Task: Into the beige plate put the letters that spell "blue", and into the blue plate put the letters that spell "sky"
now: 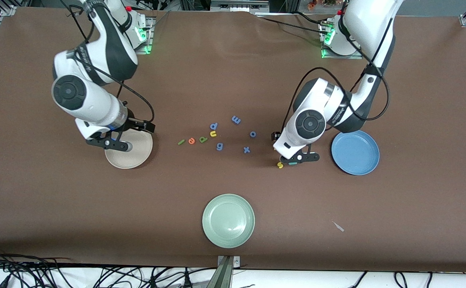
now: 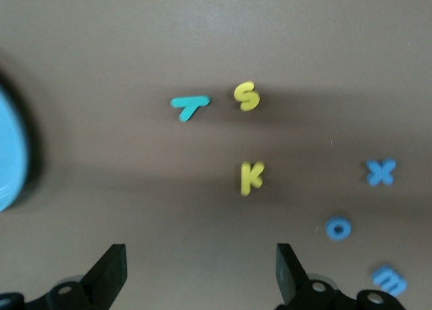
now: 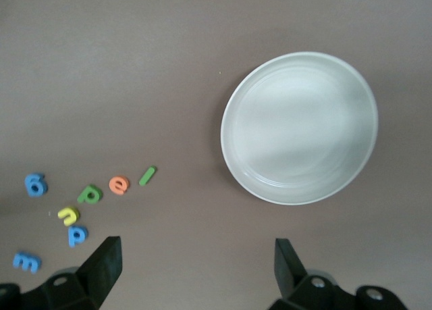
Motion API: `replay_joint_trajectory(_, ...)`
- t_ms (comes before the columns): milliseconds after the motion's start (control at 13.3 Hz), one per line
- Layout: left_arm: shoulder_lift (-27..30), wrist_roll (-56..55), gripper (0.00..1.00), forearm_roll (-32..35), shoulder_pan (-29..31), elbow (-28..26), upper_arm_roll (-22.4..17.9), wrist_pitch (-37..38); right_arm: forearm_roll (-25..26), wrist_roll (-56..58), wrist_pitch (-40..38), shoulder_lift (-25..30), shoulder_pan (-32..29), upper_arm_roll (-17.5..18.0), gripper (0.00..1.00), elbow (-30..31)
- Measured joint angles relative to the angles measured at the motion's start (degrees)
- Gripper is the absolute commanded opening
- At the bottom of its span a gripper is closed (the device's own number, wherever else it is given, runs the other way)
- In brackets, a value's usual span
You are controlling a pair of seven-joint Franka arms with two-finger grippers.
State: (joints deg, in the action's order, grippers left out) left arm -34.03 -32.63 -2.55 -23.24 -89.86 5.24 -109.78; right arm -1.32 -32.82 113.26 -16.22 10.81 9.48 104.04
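Front view shows you that nothing is sorted yet: the beige plate (image 1: 137,156) and the blue plate (image 1: 355,153) both look bare, so all seven letters are left to move.

Take the blue plate as your landmark. Just beside it, toward the right arm's end of the table, lie the yellow s (image 1: 280,164) and the teal y (image 1: 293,163). The left tool (image 1: 300,157) hangs over that spot with its jaws released and nothing between them. The left wrist view shows the yellow k (image 2: 251,177) close to those two on the table; in the front view the arm hides it.

Farther from the blue plate, toward the beige plate, sits the row for "blue": the green l (image 1: 181,141), the orange e (image 1: 191,140), the green b (image 1: 203,139) and the yellow u (image 1: 213,133). All are tiny flat foam pieces lying on the table, with blue letters (image 1: 236,119) scattered close by.

The right tool (image 1: 111,143) waits over the beige plate's rim, jaws spread and holding nothing.

The pale green plate (image 1: 228,220), nearer the front camera than the blue plate, has no part in the task.
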Motion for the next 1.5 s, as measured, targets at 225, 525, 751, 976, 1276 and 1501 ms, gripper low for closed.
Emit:
replay_joint_trajectory(225,-3.0,-2.2,0.88,-0.8,0.2,-0.1,-0.2,-5.3,0.0,-7.0,15.2,-1.5,0.0,2.6,1.00,9.1)
replay_joint_trajectory(525,-5.2,-3.2,0.85,-0.8,-0.6,-2.0,0.0,-11.1,4.0,-14.7,27.6,-5.1,0.2,4.4,1.00,14.9)
replay_joint_trajectory(751,-5.8,-3.7,0.81,-0.8,-1.4,-5.1,0.0,-15.7,15.7,-29.3,34.1,-10.5,2.6,5.0,1.00,15.0)
replay_joint_trajectory(976,-6.2,-3.8,0.76,-0.8,-2.0,-5.7,0.0,-16.3,18.8,-34.5,37.1,-13.4,3.9,5.0,0.99,14.9)
replay_joint_trajectory(1276,-6.5,-3.9,0.61,-0.8,-2.6,-7.3,0.0,-19.0,19.0,-34.5,38.8,-14.6,3.8,5.0,0.92,14.3)
replay_joint_trajectory(1501,-6.5,-3.9,0.48,-0.8,-2.7,-7.4,0.0,-19.2,19.3,-34.5,39.3,-15.6,3.8,4.9,0.79,14.3)
